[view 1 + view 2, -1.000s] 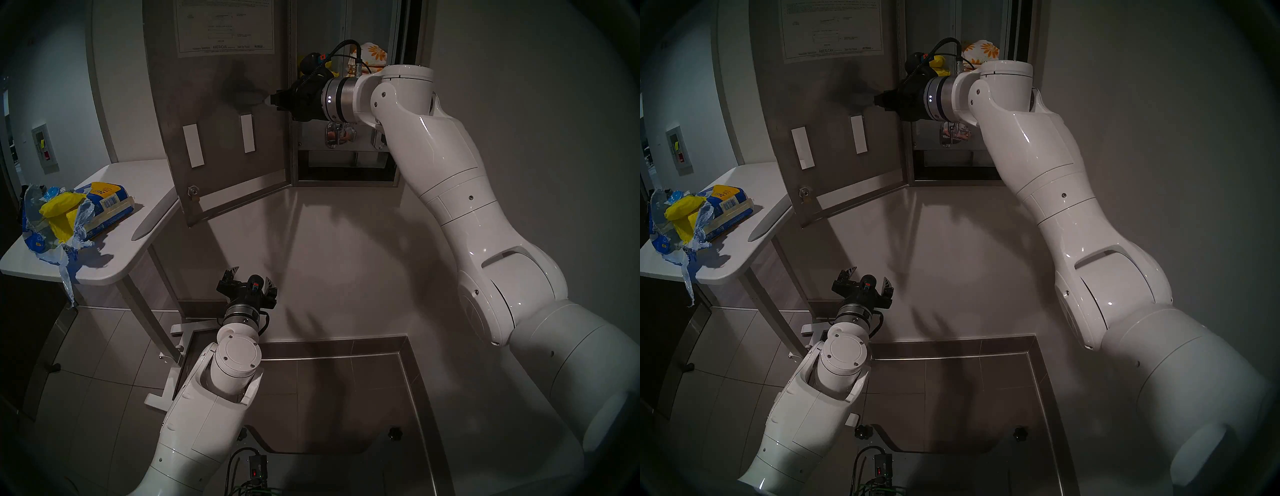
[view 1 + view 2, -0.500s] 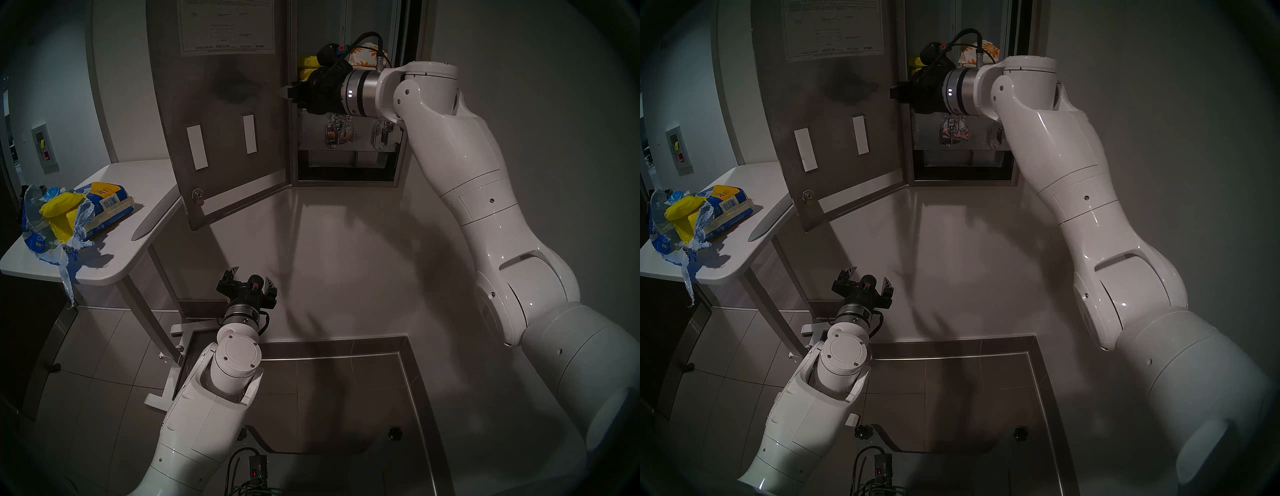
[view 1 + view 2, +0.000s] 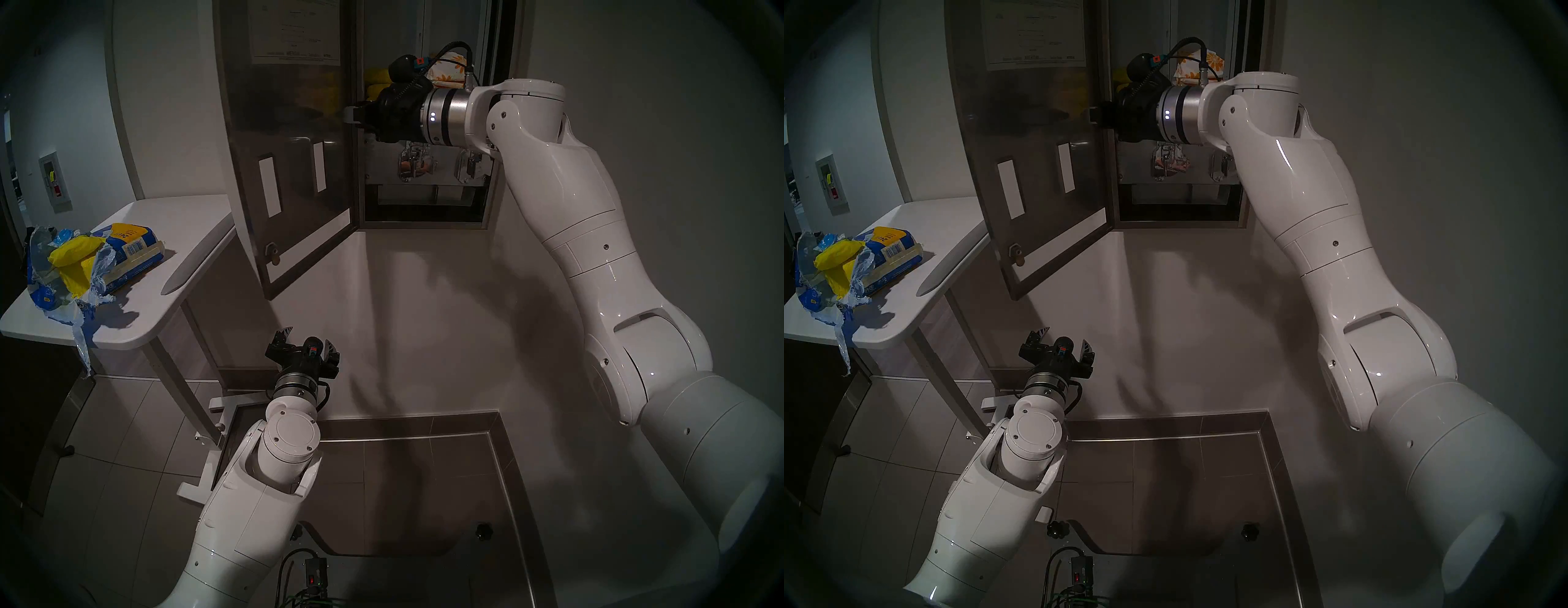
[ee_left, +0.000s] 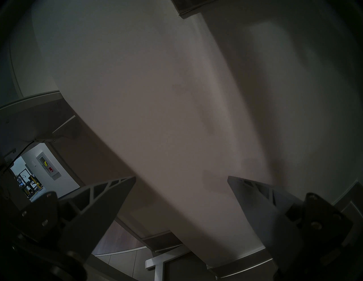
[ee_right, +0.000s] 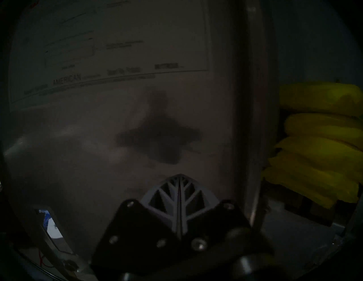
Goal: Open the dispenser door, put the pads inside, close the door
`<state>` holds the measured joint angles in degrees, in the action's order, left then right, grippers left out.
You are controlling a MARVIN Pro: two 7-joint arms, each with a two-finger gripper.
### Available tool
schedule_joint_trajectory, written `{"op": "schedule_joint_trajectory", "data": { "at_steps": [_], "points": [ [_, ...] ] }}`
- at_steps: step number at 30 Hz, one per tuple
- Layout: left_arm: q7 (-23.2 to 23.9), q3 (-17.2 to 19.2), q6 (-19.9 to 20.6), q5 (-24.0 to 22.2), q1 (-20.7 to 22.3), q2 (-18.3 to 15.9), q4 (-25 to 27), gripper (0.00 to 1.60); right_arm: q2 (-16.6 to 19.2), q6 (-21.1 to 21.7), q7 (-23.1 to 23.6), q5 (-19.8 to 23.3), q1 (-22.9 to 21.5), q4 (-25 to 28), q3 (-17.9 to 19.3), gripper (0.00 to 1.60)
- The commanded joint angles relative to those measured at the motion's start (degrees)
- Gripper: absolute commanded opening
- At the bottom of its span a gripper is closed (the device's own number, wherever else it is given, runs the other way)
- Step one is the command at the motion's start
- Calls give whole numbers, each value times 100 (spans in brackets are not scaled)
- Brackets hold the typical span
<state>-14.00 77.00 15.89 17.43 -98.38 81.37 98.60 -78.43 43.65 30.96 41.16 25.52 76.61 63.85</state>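
Holding my right end effector (image 3: 348, 115) pressed together at the half-open door (image 3: 297, 140) by its hinge side, I see yellow pads (image 5: 322, 141) stacked inside the dispenser beside it, while my left end effector (image 3: 306, 339) hangs spread below, near the tabletop (image 3: 169, 237).
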Motion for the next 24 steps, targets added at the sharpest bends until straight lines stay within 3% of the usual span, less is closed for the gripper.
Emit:
{"op": "schedule_joint_trajectory", "data": {
  "at_steps": [1,12,24],
  "points": [
    [-15,14,-47,15,140,4,179,160,-105,47,228,107,-343,270,20,0],
    [-16,12,-46,12,141,1,181,160,-440,-312,153,-186,-774,-599,-178,0],
    [-20,10,-46,9,142,0,173,160,-968,-697,-457,-562,-1030,-1168,-344,0]
  ]
}}
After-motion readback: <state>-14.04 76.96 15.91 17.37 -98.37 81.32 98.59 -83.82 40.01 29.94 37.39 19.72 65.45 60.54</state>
